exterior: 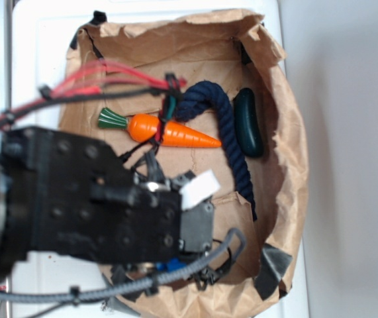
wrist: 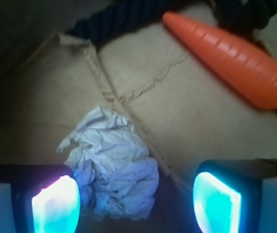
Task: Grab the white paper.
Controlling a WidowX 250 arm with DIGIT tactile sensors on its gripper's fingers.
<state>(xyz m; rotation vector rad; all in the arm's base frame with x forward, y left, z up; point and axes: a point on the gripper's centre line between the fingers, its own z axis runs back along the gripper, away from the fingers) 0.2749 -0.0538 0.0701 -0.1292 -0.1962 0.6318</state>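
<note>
1. The crumpled off-white paper wad [wrist: 113,167] lies on the floor of the large brown paper bag [exterior: 278,132], just beside the gripper's [wrist: 136,196] left-hand finger in the wrist view and off-centre in the gap.
2. The gripper is spread wide, holding nothing.
3. Risk: closing from this offset could nudge the light wad sideways or pinch only a loose fold.
4. Descending too far might snag the bag's creased floor; the orange plastic carrot [wrist: 230,58] lies well apart.
</note>
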